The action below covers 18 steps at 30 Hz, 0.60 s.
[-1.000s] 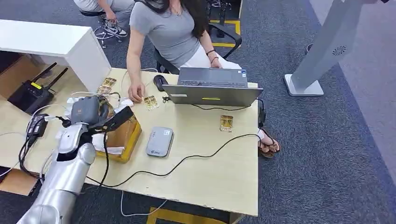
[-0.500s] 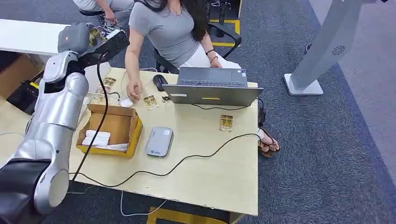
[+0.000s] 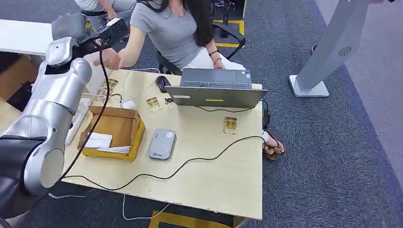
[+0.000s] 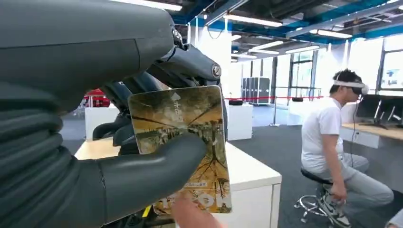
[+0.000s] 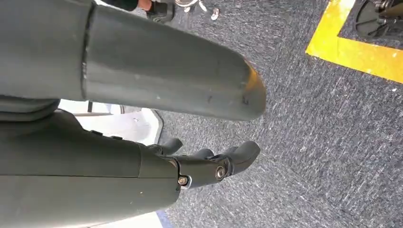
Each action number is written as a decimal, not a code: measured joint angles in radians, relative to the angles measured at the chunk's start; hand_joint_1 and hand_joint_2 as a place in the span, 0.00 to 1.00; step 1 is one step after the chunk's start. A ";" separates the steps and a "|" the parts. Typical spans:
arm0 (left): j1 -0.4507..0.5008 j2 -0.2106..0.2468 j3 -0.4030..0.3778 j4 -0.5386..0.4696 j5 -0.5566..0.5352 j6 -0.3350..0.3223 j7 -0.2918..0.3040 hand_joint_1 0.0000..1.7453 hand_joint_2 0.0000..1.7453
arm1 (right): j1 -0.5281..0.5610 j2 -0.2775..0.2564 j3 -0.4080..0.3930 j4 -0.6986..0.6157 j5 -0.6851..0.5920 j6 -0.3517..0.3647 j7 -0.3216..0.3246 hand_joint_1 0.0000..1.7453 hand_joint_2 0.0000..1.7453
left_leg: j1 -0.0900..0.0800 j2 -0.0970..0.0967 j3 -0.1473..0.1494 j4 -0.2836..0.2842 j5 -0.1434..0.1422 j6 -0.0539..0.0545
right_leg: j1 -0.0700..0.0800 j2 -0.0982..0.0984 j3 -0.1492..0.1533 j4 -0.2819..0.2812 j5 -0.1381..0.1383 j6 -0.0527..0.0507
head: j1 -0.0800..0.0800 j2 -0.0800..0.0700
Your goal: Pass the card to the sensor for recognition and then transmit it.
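Note:
My left hand [image 3: 97, 34] is raised high at the back left of the table, beyond its far edge. It pinches a yellow-brown picture card [image 4: 183, 142] between the thumb [image 4: 142, 173] and the dark fingers behind it. A seated person in a grey top reaches out a hand [image 3: 108, 59] just below my left hand; a fingertip [image 4: 190, 216] shows at the card's lower edge. The grey sensor box [image 3: 162, 144] lies flat on the table beside the cardboard box. My right hand [image 5: 209, 166] hangs over the carpet, fingers loosely bent, holding nothing.
An open cardboard box [image 3: 124, 124] with white paper stands at the table's left. More cards [image 3: 153, 104] [image 3: 230, 125] lie near a laptop [image 3: 216, 88] and a mouse [image 3: 163, 83]. Cables [image 3: 190, 161] cross the table. A second person [image 4: 332, 142] sits behind.
My left arm has risen from over the cardboard box to high at the back left, card in hand. The person's hand has lifted off the table toward it.

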 joint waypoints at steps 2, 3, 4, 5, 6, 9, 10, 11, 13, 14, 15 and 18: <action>-0.008 0.000 0.000 0.023 0.000 0.000 0.000 1.00 1.00 | -0.001 0.000 -0.001 0.000 0.000 0.000 0.000 0.00 0.00 | 0.000 0.000 0.000 0.000 0.000 0.000 | 0.000 0.000 0.000 0.000 0.000 0.000 | 0.000 0.000; -0.008 0.000 0.000 0.029 0.000 0.000 0.000 1.00 1.00 | -0.001 0.000 -0.002 0.000 0.000 0.000 0.000 0.00 0.00 | 0.000 0.000 0.000 0.000 0.000 0.000 | 0.000 0.000 0.000 0.000 0.000 0.000 | 0.000 0.000; -0.009 0.001 0.000 0.037 -0.001 0.001 0.001 0.09 1.00 | -0.002 0.000 -0.002 0.000 0.000 0.000 0.001 0.00 0.00 | 0.000 0.000 0.000 0.000 0.000 0.000 | 0.000 0.000 0.000 0.000 0.000 0.000 | 0.000 0.000; -0.008 0.001 0.000 0.043 -0.003 0.004 0.008 0.00 1.00 | -0.002 0.000 -0.002 0.000 0.001 0.000 0.005 0.00 0.00 | 0.000 0.000 0.000 0.000 0.000 0.000 | 0.000 0.000 0.000 0.000 0.000 0.000 | 0.000 0.000; -0.008 0.001 0.000 0.049 -0.005 0.008 0.020 0.00 1.00 | -0.003 0.000 -0.003 0.000 0.002 0.000 0.010 0.00 0.00 | 0.000 0.000 0.000 0.000 0.000 0.000 | 0.000 0.000 0.000 0.000 0.000 0.000 | 0.000 0.000; -0.008 0.007 0.000 0.060 -0.023 0.025 0.043 0.00 1.00 | -0.003 0.000 -0.010 0.000 0.005 0.000 0.020 0.00 0.00 | 0.000 0.000 0.000 0.000 0.000 0.000 | 0.000 0.000 0.000 0.000 0.000 0.000 | 0.000 0.000; -0.008 0.011 0.000 0.062 -0.025 0.037 0.042 0.00 1.00 | -0.003 0.001 -0.011 0.000 0.006 0.000 0.021 0.00 0.00 | 0.000 0.000 0.000 0.000 0.000 0.000 | 0.000 0.000 0.000 0.000 0.000 0.000 | 0.000 0.000; -0.008 0.016 0.000 0.063 -0.024 0.046 0.038 0.00 1.00 | -0.003 0.001 -0.012 0.000 0.008 0.000 0.021 0.00 0.00 | 0.000 0.000 0.000 0.000 0.000 0.000 | 0.000 0.000 0.000 0.000 0.000 0.000 | 0.000 0.000; -0.007 0.024 0.000 0.065 -0.024 0.061 0.027 0.00 1.00 | -0.003 0.001 -0.015 0.000 0.009 0.000 0.020 0.00 0.00 | 0.000 0.000 0.000 0.000 0.000 0.000 | 0.000 0.000 0.000 0.000 0.000 0.000 | 0.000 0.000; -0.004 0.028 0.000 0.065 -0.021 0.069 0.019 0.00 1.00 | -0.003 0.001 -0.016 0.000 0.010 0.000 0.019 0.00 0.00 | 0.000 0.000 0.000 0.000 0.000 0.000 | 0.000 0.000 0.000 0.000 0.000 0.000 | 0.000 0.000; 0.001 0.034 0.000 0.065 -0.015 0.082 0.005 0.00 1.00 | -0.003 0.001 -0.016 0.000 0.011 0.000 0.016 0.00 0.00 | 0.000 0.000 0.000 0.000 0.000 0.000 | 0.000 0.000 0.000 0.000 0.000 0.000 | 0.000 0.000; 0.041 0.054 0.000 0.057 0.019 0.149 -0.061 0.00 1.00 | -0.003 0.001 -0.021 0.000 0.012 0.000 0.007 0.00 0.00 | 0.000 0.000 0.000 0.000 0.000 0.000 | 0.000 0.000 0.000 0.000 0.000 0.000 | 0.000 0.000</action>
